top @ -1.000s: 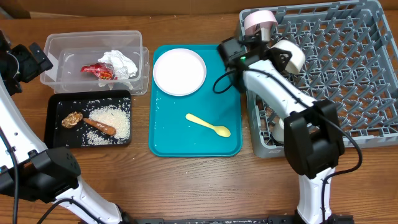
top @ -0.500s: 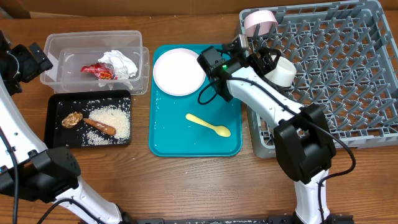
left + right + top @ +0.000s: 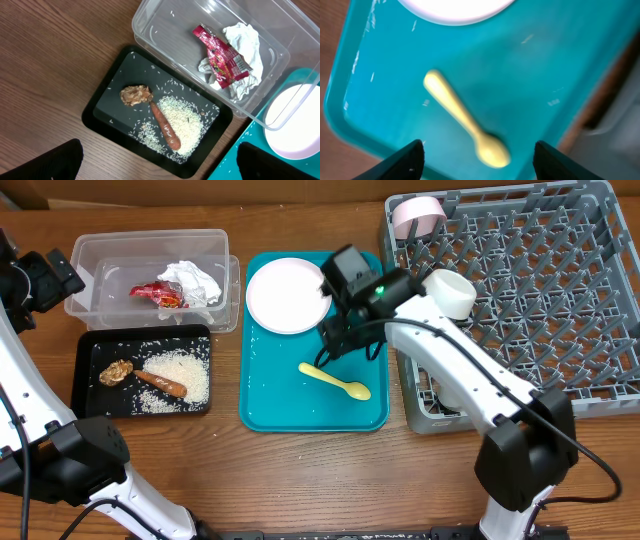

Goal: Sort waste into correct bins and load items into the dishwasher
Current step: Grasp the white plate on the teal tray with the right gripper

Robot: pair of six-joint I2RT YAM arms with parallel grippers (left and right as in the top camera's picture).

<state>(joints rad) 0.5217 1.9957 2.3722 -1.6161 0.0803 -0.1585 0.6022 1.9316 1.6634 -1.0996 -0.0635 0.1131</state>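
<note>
The pale yellow spoon (image 3: 335, 381) lies on the teal tray (image 3: 270, 410), with the white plate (image 3: 288, 294) behind it. My right gripper (image 3: 350, 345) hovers open just above the spoon. In the right wrist view the spoon (image 3: 462, 120) lies between and below the gripper's (image 3: 479, 152) spread fingers, untouched. A white cup (image 3: 452, 292) and a pink bowl (image 3: 417, 215) sit in the grey dish rack (image 3: 540, 300). The clear tub (image 3: 100, 255) holds the red wrapper (image 3: 158, 294) and the napkin (image 3: 192, 280). The black tray (image 3: 92, 395) holds rice (image 3: 185, 370), the sausage (image 3: 162, 383) and a brown lump (image 3: 116, 371). My left gripper (image 3: 160, 155) hangs open high over the black tray (image 3: 107, 102).
A white dish (image 3: 447, 390) shows partly under my right arm at the rack's near left corner. The rack stands close against the teal tray's right edge. Brown cardboard runs along the back of the wooden table (image 3: 300, 470).
My right gripper let go of the white cup in the rack, then swung left over the teal tray to above the spoon. The left arm has not moved.
</note>
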